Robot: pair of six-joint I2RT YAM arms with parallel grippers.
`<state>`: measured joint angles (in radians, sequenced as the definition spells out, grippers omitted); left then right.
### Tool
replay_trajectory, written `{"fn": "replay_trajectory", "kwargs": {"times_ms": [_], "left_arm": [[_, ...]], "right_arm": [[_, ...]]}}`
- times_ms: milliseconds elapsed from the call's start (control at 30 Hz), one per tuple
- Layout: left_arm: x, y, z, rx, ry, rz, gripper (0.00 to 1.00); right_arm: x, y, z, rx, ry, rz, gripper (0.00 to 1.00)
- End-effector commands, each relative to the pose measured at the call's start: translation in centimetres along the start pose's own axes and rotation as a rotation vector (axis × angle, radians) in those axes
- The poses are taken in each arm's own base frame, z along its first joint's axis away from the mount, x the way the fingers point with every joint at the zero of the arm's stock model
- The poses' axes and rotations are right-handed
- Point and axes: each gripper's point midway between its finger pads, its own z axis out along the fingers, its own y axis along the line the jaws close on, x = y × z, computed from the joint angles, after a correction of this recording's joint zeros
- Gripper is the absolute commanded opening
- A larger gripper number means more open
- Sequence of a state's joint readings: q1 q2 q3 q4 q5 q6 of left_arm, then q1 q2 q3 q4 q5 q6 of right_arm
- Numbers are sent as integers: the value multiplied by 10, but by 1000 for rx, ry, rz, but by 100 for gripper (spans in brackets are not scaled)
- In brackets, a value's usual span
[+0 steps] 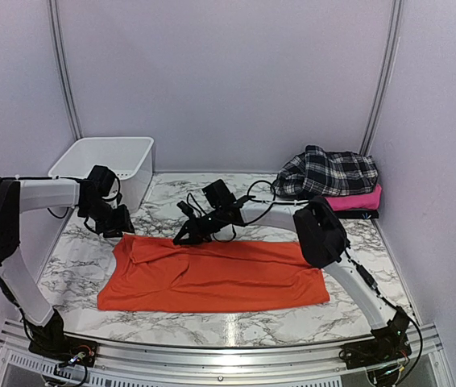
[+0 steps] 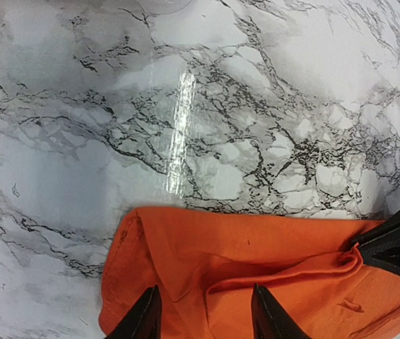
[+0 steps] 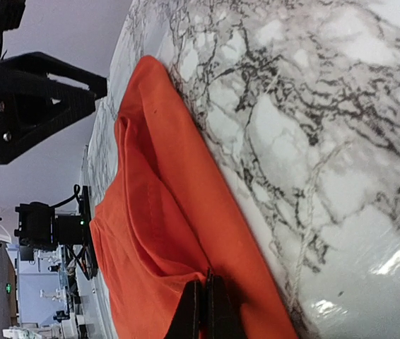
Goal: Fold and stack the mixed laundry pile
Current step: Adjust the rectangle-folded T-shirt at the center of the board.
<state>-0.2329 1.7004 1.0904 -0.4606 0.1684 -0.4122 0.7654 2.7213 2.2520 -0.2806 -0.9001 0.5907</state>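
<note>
The orange t-shirt (image 1: 212,274) is lying flat in the middle of the table (image 1: 75,266), its long axis running parallel to the table's near edge, from the left side to the right. I cannot tell which end is carrying the collar. The right gripper (image 1: 186,235) is reaching across to the shirt's far edge, left of its middle, its fingers (image 3: 194,311) pressing together on a pinch of orange cloth. The left gripper (image 2: 203,318) is hovering over the shirt's far left corner, nearer that corner than the right, fingers (image 2: 147,314) standing apart and gripping nothing. With both sitting on the far long edge, a fold is likely heading toward the near edge. The plaid shirt (image 1: 329,173) is waiting at the far right corner.
</note>
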Motion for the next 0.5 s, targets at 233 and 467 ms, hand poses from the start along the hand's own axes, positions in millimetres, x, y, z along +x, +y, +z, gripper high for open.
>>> {"fn": "replay_trajectory", "kwargs": {"times_ms": [233,467], "left_arm": [[11,-14,11,117,33,-3,42],[24,-11,20,130,70,-4,38]], "right_arm": [[8,51,-17,-36,6,-128,0],[7,50,-16,-33,1,-120,0]]}}
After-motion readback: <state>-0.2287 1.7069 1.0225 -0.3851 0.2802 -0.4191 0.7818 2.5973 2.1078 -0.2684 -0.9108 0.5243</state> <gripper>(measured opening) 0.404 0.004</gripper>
